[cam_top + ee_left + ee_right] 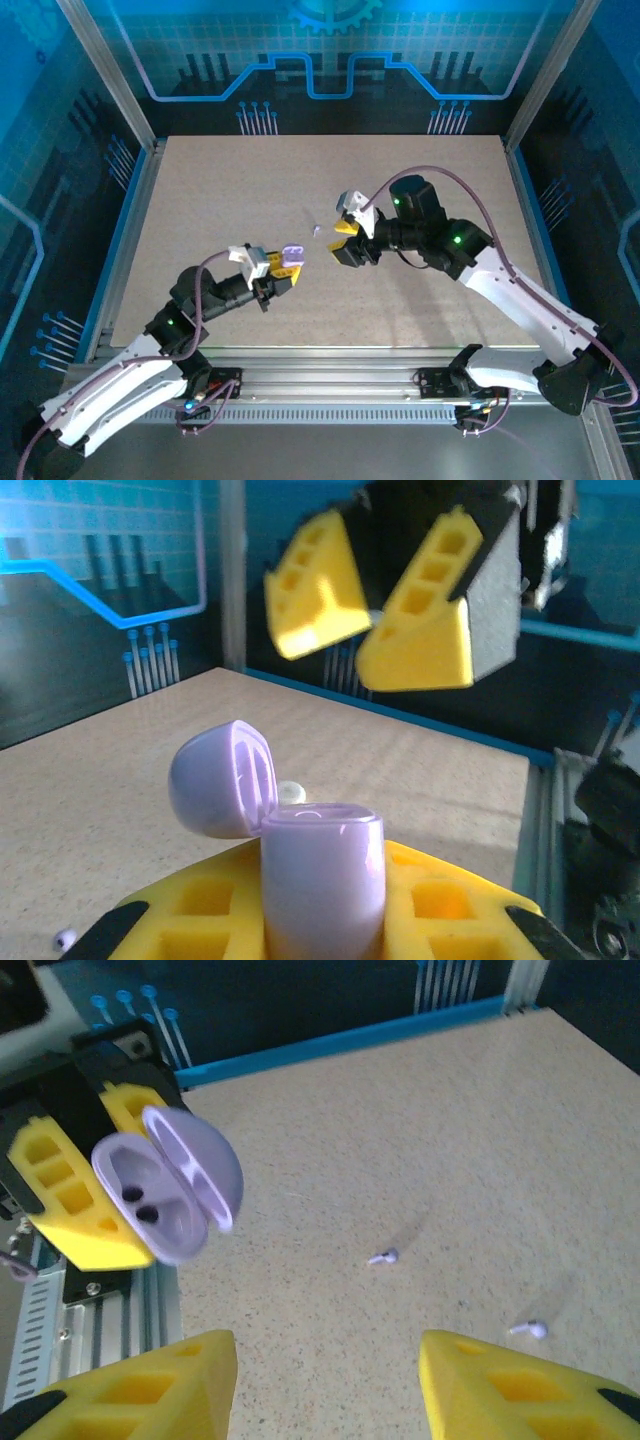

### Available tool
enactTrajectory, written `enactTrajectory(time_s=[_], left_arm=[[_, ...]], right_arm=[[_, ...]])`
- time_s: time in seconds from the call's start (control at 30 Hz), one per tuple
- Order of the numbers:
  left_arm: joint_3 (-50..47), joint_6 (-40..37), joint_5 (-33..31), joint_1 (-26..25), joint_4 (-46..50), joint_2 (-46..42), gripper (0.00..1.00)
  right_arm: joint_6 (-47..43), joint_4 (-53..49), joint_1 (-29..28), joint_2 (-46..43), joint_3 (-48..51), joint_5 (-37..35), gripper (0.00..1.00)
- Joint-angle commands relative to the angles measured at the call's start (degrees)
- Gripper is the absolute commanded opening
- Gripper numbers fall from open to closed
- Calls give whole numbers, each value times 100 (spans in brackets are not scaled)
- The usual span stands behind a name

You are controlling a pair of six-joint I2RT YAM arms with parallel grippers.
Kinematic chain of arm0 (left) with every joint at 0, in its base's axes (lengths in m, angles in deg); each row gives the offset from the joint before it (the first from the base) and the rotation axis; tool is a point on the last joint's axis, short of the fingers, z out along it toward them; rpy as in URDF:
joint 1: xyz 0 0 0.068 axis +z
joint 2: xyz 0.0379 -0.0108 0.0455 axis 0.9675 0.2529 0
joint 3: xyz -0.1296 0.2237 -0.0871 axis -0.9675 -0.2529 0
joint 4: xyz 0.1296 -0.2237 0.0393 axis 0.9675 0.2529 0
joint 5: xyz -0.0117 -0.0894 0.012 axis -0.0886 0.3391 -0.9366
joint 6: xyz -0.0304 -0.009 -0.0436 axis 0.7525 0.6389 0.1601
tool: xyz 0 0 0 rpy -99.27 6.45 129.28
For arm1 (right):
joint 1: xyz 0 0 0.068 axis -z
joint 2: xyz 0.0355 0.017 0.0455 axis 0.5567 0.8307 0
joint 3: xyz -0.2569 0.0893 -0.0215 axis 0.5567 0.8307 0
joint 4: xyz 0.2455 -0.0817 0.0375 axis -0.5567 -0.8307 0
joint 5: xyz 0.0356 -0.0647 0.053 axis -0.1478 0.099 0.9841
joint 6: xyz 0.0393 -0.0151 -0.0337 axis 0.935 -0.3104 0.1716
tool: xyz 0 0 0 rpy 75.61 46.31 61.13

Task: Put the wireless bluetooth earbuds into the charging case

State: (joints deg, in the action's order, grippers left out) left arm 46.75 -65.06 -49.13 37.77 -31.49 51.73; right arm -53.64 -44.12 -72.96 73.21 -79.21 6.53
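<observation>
Left gripper [283,266] clamps the case [165,1185], lid flipped open. Right gripper [325,1375] half open, empty. Two earbuds [384,1256] lie apart on the table [420,300].

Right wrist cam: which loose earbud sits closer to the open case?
The mid-frame earbud, nearer the charging case; the second earbud lies farther off, lower down.

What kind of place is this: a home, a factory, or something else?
Probably a robot lab work cell, not a home: a speckled table fenced by aluminium frame posts, blue circuit-pattern wall panels, and the left arm and right arm bolted to a metal rail at its near edge.
</observation>
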Motion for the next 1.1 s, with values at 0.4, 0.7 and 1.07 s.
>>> enactTrajectory(time_s=[0.4, 0.7, 1.07], left_arm=[[-870, 1496, -208, 1463, -453, -1588, 19], [-689, 1100, -1092, 1464, 918, -2604, 19], [-571, 869, -1379, 1472, 1240, -2614, 19]], right_arm=[[3146, -995, -864, 1911, -1244, -2059, 47], [4626, -1858, -1293, 3754, -2698, -2770, 46], [5715, -1716, -1355, 5485, -3846, -2369, 38]])
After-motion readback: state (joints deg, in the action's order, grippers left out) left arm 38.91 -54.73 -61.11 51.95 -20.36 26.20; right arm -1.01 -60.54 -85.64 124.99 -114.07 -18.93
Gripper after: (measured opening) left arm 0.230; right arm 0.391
